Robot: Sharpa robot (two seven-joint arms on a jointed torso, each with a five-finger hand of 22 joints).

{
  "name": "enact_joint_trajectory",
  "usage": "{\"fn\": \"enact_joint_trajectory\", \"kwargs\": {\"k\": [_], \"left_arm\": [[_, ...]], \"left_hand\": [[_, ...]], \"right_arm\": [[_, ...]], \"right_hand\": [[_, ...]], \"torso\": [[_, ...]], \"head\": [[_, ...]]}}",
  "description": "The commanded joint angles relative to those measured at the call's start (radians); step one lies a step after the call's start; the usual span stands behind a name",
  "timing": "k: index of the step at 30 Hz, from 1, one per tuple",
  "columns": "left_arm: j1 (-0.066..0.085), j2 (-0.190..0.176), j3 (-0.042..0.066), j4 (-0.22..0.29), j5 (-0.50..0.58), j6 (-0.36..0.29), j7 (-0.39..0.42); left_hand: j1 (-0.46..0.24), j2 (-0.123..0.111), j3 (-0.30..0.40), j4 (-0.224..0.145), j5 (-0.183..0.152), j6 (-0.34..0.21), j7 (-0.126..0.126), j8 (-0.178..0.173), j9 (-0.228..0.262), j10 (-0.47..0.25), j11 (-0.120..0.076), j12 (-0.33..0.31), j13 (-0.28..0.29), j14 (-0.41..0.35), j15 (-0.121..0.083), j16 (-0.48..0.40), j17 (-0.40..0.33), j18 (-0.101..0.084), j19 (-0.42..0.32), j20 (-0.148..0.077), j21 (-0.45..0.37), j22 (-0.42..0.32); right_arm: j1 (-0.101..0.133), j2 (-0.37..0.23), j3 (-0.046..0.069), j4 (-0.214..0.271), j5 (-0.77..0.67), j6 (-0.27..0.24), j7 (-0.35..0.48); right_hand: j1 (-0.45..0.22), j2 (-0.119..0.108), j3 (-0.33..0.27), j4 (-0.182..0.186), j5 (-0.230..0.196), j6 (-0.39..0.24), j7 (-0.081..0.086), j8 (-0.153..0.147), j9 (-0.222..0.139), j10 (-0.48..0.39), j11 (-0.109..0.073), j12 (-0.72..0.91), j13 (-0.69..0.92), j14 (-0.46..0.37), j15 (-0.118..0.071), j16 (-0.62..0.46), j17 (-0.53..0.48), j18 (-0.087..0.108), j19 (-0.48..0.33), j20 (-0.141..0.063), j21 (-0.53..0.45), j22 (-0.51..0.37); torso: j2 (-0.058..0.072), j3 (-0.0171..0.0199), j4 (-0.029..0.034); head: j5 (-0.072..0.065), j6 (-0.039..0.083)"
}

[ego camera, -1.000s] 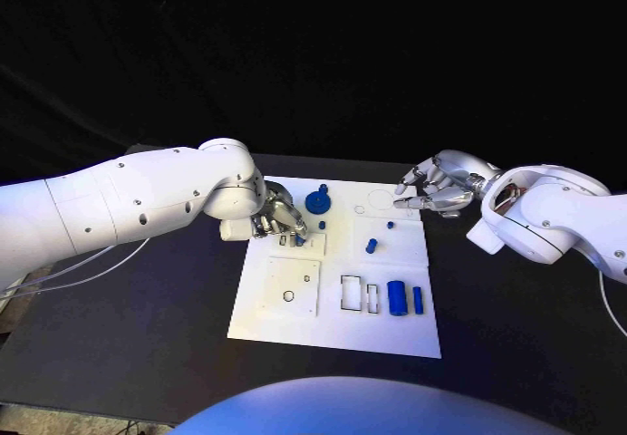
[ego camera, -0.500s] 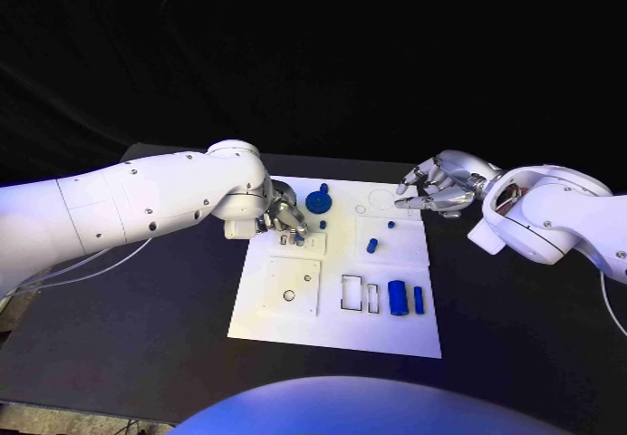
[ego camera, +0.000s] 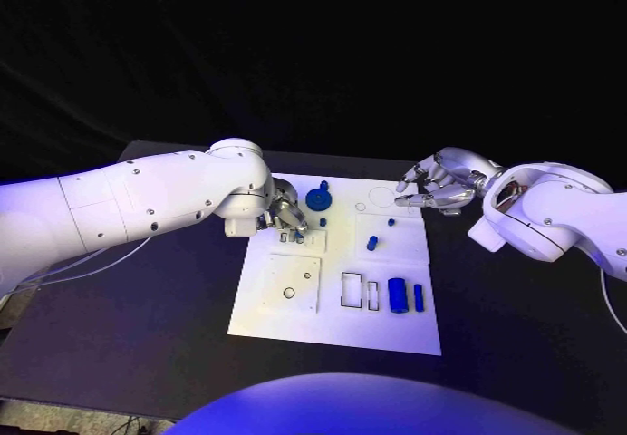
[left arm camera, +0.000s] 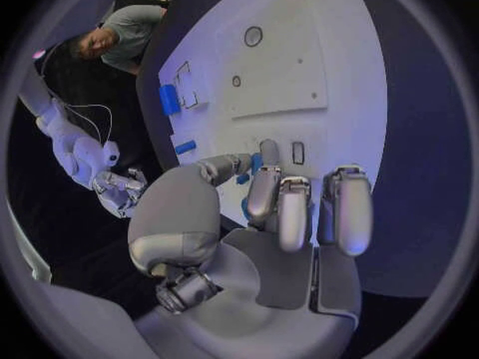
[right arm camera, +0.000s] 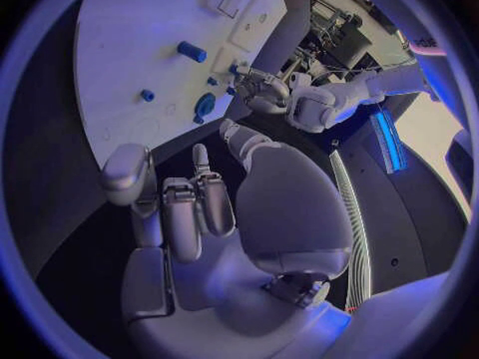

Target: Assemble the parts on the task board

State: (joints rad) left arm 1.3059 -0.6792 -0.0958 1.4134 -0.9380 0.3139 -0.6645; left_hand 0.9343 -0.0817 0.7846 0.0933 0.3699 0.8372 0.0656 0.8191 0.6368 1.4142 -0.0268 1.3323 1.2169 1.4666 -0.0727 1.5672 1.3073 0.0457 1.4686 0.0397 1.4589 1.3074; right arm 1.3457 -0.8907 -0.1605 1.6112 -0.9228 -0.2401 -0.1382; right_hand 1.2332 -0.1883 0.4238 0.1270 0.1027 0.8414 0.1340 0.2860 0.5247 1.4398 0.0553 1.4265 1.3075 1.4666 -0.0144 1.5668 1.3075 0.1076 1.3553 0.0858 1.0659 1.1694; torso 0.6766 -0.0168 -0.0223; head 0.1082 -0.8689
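Observation:
The white task board (ego camera: 392,326) lies mid-table. My left hand (ego camera: 283,216) hovers over its far left part, fingertips just above two small slots (ego camera: 284,238). In the left wrist view this hand (left arm camera: 270,207) pinches a small blue part (left arm camera: 255,162) between thumb and a finger. My right hand (ego camera: 438,188) hangs at the board's far right corner, fingers loosely bent and apart, nothing in them. A round blue part with a peg (ego camera: 318,198) stands beside the left hand. Small blue parts (ego camera: 372,244) dot the far half, and two blue cylinders (ego camera: 396,297) lie near the front right.
Two empty rectangular slots (ego camera: 352,292) sit beside the cylinders. A raised square plate (ego camera: 294,272) with a dark ring (ego camera: 287,295) takes the board's left middle. Black table (ego camera: 144,317) spreads to both sides of the board.
My left hand has stayed in place and its arm has turned a little. The right hand has hardly moved.

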Motion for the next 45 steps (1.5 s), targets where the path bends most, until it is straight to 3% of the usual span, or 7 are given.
{"fn": "enact_joint_trajectory", "kwargs": {"k": [1,12,16,45], "left_arm": [[-0.002,0.001,-0.002,0.001,0.0,0.021,-0.006],[-0.003,0.0,-0.003,0.005,0.019,0.022,-0.007],[-0.003,-0.001,-0.003,0.005,0.027,0.026,-0.008],[-0.006,-0.006,-0.009,0.004,0.038,0.038,-0.011]], "left_hand": [[-0.002,0.011,0.141,-0.148,0.007,0.023,-0.025,0.006,0.002,0.01,0.0,0.002,0.001,0.104,-0.002,0.004,0.263,-0.01,0.015,-0.001,0.004,0.152],[-0.004,0.012,0.144,-0.151,0.011,0.024,-0.025,0.008,0.003,0.011,-0.001,0.002,0.002,0.104,-0.002,0.004,0.263,-0.01,0.015,-0.001,0.004,0.152],[-0.004,0.012,0.146,-0.152,0.013,0.025,-0.025,0.009,0.003,0.011,-0.001,0.002,0.002,0.104,-0.002,0.004,0.263,-0.01,0.015,-0.001,0.004,0.153],[-0.008,0.013,0.15,-0.157,0.019,0.028,-0.026,0.011,0.003,0.013,-0.001,0.002,0.002,0.104,-0.002,0.004,0.263,-0.01,0.014,-0.001,0.003,0.152]], "right_arm": [[-0.001,0.001,0.0,0.0,-0.009,0.01,0.004],[-0.001,0.002,0.0,0.0,-0.023,0.011,0.003],[-0.001,0.002,0.0,0.0,-0.027,0.011,0.003],[-0.001,0.001,0.0,-0.001,-0.029,0.009,0.003]], "right_hand": [[-0.006,-0.005,0.0,0.008,0.003,-0.005,0.001,0.007,0.001,-0.006,-0.002,-0.003,0.08,0.104,-0.002,0.004,0.263,0.008,-0.006,0.002,-0.003,-0.001],[-0.005,-0.006,0.002,0.009,0.006,-0.006,0.001,0.008,0.002,-0.006,-0.002,-0.004,0.079,0.104,-0.003,0.004,0.263,0.008,-0.006,0.002,-0.005,-0.001],[-0.005,-0.006,0.002,0.009,0.006,-0.006,0.001,0.008,0.002,-0.006,-0.002,-0.004,0.079,0.104,-0.003,0.004,0.263,0.008,-0.006,0.002,-0.005,-0.001],[-0.005,-0.006,0.002,0.009,0.006,-0.006,0.001,0.008,0.002,-0.006,-0.002,-0.004,0.079,0.104,-0.003,0.004,0.263,0.008,-0.006,0.002,-0.005,-0.001]], "torso": [[0.0,0.0004,0.0006],[-0.001,-0.0001,-0.0002],[-0.001,0.0013,0.0007],[0.0,-0.0002,-0.0006]], "head": [[0.001,-0.002],[0.003,-0.004],[0.003,-0.004],[0.005,-0.004]]}}
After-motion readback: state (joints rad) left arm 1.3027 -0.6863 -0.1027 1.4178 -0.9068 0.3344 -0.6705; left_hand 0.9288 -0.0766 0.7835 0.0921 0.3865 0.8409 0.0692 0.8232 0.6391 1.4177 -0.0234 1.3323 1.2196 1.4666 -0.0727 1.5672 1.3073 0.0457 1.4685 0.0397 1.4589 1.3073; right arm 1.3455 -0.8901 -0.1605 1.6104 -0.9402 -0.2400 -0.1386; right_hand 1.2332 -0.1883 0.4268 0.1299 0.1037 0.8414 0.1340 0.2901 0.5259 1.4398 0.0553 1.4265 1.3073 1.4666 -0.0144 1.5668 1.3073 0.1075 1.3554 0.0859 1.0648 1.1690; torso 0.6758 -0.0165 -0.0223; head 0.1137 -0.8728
